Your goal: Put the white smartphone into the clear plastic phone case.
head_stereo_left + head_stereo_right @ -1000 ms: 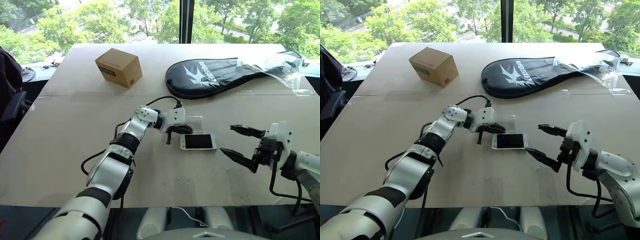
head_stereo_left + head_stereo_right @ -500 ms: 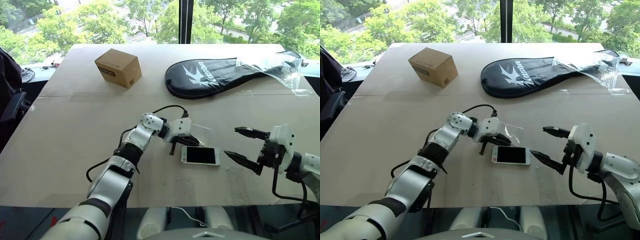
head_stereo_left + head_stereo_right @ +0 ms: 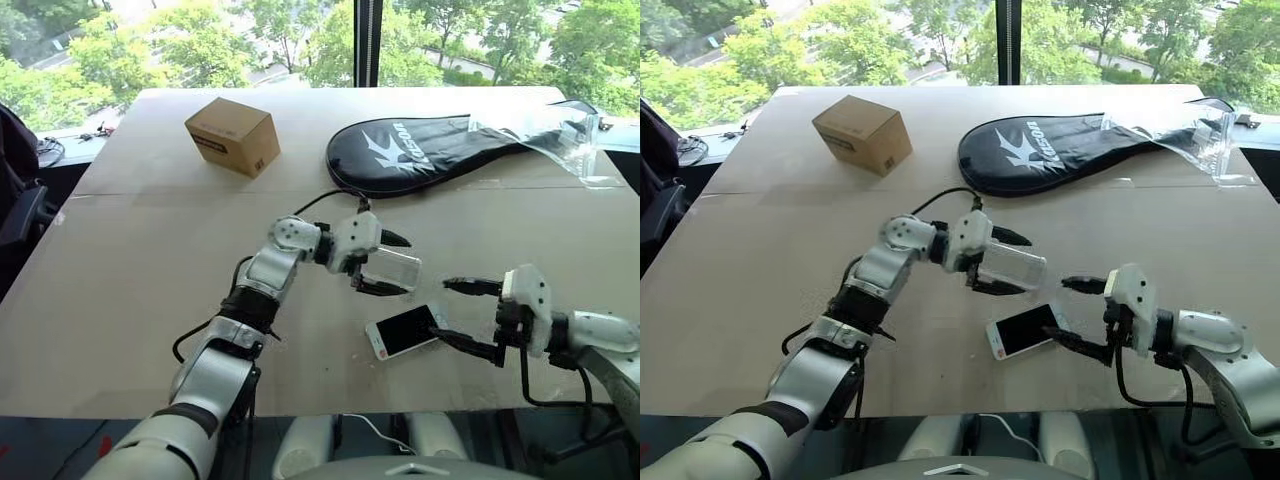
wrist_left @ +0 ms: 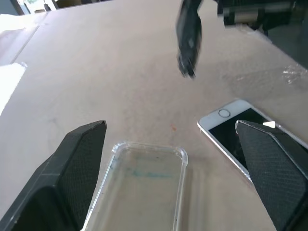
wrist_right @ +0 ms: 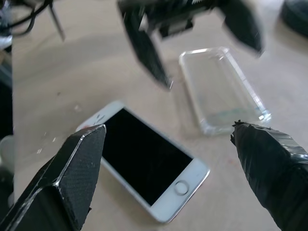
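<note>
The white smartphone [image 3: 404, 330] lies screen up and slantwise on the brown table [image 3: 140, 260], near the front edge. Just behind it the clear plastic phone case [image 3: 396, 268] lies flat on the table. My left gripper [image 3: 388, 265] hovers over the case, open, one finger on either side and neither touching it; the left wrist view shows the case [image 4: 144, 183] between the black fingers [image 4: 77, 159]. My right gripper [image 3: 440, 309] is open and low at the phone's right end. From the right wrist, the phone [image 5: 144, 159] sits between its fingers and the case [image 5: 221, 89] beyond.
A cardboard box [image 3: 233, 135] stands at the back left. A black racket cover [image 3: 430, 150] and a crinkled clear plastic bag [image 3: 550, 135] lie at the back right. The far left side of the table is bare. The front edge runs just below the phone.
My left gripper has opened and risen, and the case now lies free between its fingers. The phone has turned slantwise and slid toward the front edge. My right gripper has sunk toward it.
</note>
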Robot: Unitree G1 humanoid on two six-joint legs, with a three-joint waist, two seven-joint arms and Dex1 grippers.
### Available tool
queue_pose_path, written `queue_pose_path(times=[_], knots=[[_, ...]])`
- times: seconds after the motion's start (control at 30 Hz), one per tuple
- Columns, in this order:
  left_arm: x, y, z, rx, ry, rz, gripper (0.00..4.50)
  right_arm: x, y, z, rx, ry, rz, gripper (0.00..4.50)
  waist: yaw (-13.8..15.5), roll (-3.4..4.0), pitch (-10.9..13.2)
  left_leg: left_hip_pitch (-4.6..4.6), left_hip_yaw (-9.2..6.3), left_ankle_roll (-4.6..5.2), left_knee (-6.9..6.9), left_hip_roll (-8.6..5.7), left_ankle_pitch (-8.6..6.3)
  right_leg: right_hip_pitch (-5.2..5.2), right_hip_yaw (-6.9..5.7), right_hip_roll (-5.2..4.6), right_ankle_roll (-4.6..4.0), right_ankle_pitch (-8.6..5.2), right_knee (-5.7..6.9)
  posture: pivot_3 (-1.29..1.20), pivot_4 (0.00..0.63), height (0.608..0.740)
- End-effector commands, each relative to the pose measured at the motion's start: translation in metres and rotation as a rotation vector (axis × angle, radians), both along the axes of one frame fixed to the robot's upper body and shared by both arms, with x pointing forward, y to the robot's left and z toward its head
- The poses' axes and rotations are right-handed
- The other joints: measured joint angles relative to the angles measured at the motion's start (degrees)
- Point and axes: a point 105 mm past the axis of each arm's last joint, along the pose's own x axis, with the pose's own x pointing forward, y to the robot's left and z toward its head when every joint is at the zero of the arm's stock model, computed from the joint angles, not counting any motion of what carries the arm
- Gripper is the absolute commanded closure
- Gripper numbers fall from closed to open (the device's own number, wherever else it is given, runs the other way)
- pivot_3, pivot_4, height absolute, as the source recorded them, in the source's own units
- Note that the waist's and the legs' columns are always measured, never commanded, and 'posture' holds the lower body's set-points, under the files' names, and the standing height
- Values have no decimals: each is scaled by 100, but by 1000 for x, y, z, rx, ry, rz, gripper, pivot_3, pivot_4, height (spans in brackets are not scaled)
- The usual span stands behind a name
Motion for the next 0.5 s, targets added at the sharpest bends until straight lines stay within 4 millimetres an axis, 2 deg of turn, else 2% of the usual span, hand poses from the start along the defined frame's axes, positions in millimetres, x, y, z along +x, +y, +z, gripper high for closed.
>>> queue_pose_path(times=[0.03,0.23,0.33,0.5], knots=[[-6,18,17,28,-11,10,14,6,1,-4,-70,-49,114,0,-63,2,0,1,1,0,-1,1,0,0,1,0,0,0,1,0,150,740],[-18,51,17,116,45,106,14,20,2,-14,-169,-55,305,0,-104,6,7,3,2,-1,-3,4,0,-1,4,-1,0,0,-1,0,150,740],[-38,69,4,210,72,120,14,27,3,-18,-199,-51,390,0,-88,7,8,1,-2,-1,-6,6,0,-2,6,-5,-1,0,-9,0,150,740],[-57,77,6,203,83,162,14,31,4,-24,-234,-28,499,0,-26,9,11,-11,-16,-2,-6,9,0,-4,6,-25,-2,1,-21,0,150,740]])
